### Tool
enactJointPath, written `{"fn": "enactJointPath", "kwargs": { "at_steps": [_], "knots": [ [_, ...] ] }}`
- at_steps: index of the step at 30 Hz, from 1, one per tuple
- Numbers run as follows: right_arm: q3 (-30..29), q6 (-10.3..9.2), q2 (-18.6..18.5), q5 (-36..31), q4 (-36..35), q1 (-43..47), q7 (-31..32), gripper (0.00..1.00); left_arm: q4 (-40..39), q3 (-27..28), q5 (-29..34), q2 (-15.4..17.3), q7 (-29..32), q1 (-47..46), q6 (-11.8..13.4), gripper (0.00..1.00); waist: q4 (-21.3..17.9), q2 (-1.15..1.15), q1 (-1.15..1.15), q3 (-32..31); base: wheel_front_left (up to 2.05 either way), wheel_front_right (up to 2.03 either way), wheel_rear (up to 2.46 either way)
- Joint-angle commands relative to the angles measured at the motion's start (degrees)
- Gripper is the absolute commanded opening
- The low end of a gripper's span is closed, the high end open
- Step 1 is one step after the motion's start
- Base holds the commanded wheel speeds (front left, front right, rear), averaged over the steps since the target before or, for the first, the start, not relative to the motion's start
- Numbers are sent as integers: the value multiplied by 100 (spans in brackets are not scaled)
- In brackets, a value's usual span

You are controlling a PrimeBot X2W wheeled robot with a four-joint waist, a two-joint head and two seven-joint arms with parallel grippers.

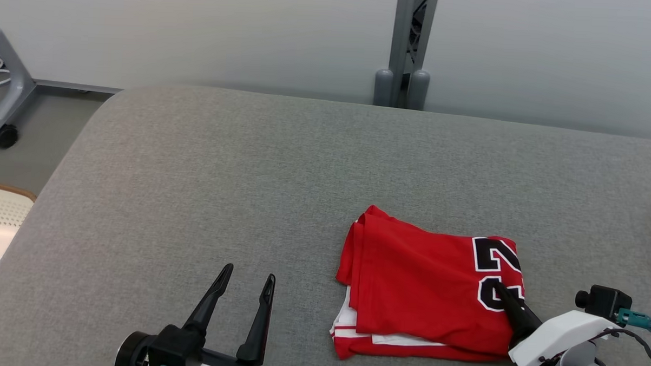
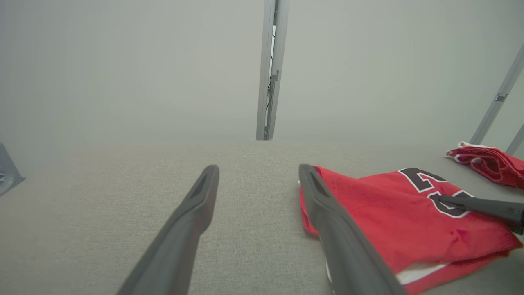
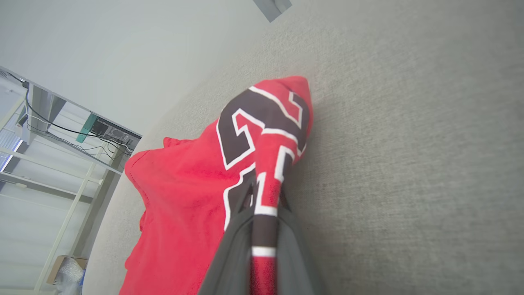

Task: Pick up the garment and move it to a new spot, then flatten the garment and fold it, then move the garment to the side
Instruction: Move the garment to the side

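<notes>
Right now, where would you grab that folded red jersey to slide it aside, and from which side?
Its right edge by the black number, coming in low from the right. The jersey lies flat in stacked layers, and there they pinch together; the right tool is shut on that edge. The near-left corner's loose hems may splay.

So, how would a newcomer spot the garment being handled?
On the grey padded table, look front right. The folded red jersey lies there, pinched by the right gripper. Unlike the bunched red cloth farther right, it shows big black numerals.
</notes>
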Motion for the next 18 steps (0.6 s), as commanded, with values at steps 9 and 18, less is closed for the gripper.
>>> {"fn": "enactJointPath", "kwargs": {
  "at_steps": [9,18],
  "knots": [
    [464,0,-90,-329,-153,-335,-274,0,-44,54,31,23,-23,32,-46,100,-918,0,0,62,0,0,0],
    [573,0,-79,-494,-164,-335,-374,0,63,45,132,24,-22,16,-126,100,-1740,0,0,-40,0,0,0]
  ]
}}
